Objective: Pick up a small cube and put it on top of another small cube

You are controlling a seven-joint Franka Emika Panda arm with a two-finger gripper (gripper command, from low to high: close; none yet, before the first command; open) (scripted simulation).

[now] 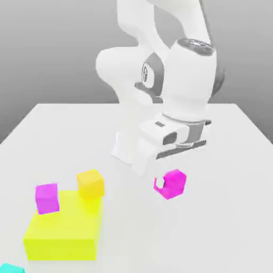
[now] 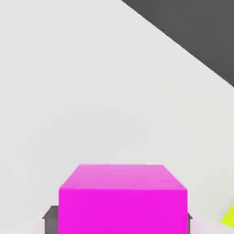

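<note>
Hot-pink small cube (image 1: 173,184) upright, corner-on

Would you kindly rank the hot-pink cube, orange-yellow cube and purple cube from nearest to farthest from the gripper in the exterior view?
1. Hot-pink cube: at the gripper.
2. Orange-yellow cube: toward the exterior view's left, on the big yellow block.
3. Purple cube: farther left, on that block.

The small cube (image 2: 123,196) sits close against the gripper's dark fingers (image 2: 49,219), above the white table (image 2: 91,91).
</note>
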